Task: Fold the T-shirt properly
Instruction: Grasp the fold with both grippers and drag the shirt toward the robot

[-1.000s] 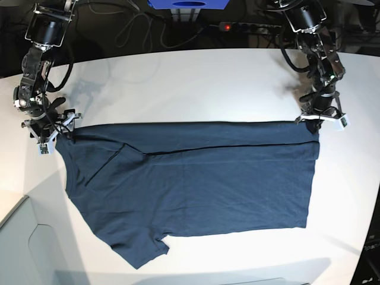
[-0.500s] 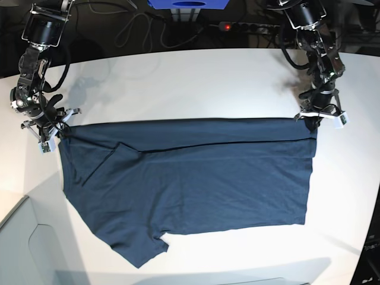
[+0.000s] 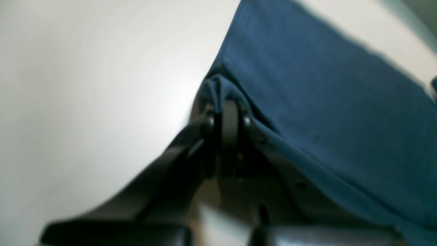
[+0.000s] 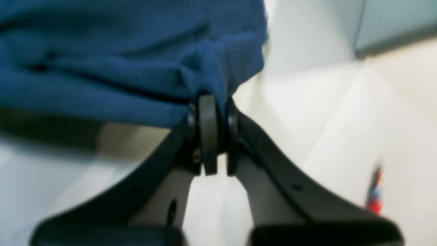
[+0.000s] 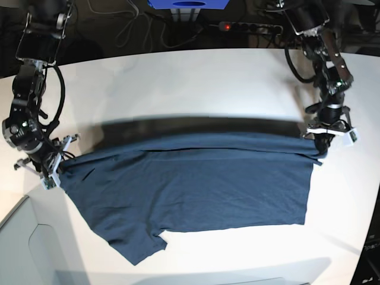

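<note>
Navy cotton, the T-shirt (image 5: 196, 190) spreads across the middle of the white desk (image 5: 178, 83), its upper edge lifted and stretched between both arms. At the frame's left, the right gripper (image 5: 52, 161) pinches one corner; at the right, the left gripper (image 5: 323, 139) clamps the other. One sleeve trails toward the lower left.

No legible text, label, brand, number or sign in any view.
</note>
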Motion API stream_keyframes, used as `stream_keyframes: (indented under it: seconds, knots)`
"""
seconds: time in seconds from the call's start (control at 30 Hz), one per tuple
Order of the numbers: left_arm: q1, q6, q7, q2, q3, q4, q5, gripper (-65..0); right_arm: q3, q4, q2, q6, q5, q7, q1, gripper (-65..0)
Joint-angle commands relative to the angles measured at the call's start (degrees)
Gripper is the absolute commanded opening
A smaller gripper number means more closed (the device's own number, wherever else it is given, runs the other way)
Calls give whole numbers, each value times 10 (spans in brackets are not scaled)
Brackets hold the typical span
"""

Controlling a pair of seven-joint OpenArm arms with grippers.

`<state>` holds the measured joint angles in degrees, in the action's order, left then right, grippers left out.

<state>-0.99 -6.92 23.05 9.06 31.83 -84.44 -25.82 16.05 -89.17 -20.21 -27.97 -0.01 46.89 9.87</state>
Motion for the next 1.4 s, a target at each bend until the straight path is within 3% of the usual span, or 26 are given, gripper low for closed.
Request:
stream_keyframes:
  seconds: [0.0,0.3,0.73,0.87,1.17,1.37]
  knots:
    - [22,-2,-1,13,3,-12,-3,-650,-2,-5,-11,-3,-2,-10,28,-649]
    - [84,-2,79,31,5,-38,-3,-650,-2,-4,-8,-2,-2,-10,86,-649]
    - [69,-2,80,36,6,-56,-5,-650,2,-31,-7,-2,1,-13,58,-649]
    - [55,-2,83,32,6,-79,-4,-650,2,-66,0,-2,-1,-14,10,-649]
    - [-72,-2,82,10,7,-91,-9,-650,3,-103,-2,-2,-2,-11,-120,-649]
    - [-132,-2,82,9,7,-91,-10,-650,45,-105,0,-2,-1,-14,-178,-649]
